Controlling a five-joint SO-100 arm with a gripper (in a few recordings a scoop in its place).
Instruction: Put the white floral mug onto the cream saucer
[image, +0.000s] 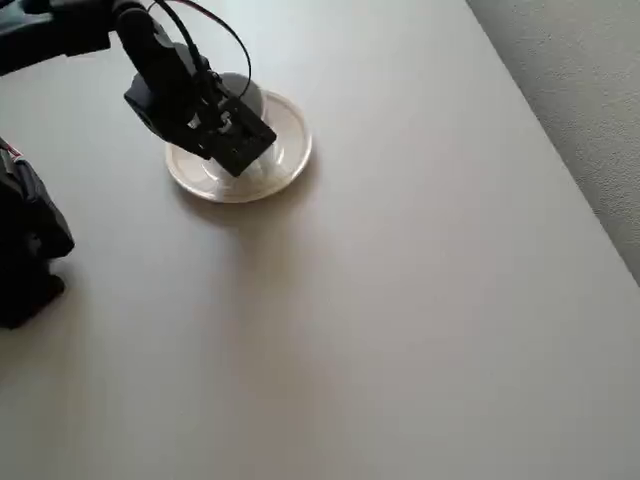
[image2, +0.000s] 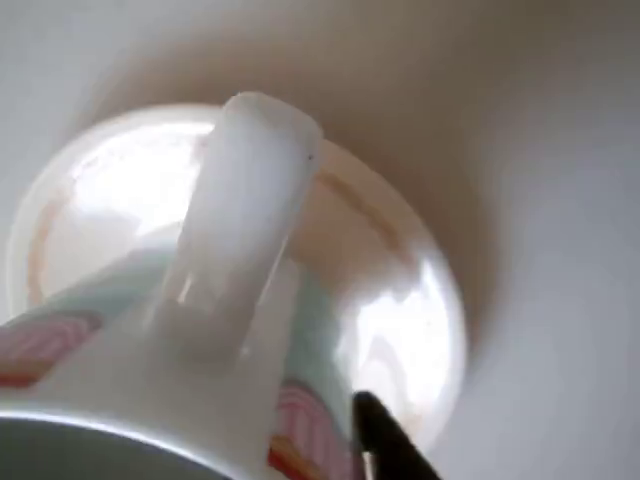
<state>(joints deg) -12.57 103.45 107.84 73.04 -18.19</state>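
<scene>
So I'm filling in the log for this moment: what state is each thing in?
white floral mug: upright over the saucer, handle toward the wrist camera; whether it rests on it cannot be told.
cream saucer: flat on the table, right way up, partly hidden by the arm.
gripper: above the saucer at the mug; one of its fingers shows beside the mug; open or shut cannot be told.

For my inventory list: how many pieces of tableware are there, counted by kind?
Mug: 1, the white floral mug, over the saucer.
Saucer: 1, the cream saucer.
Total: 2.
</scene>
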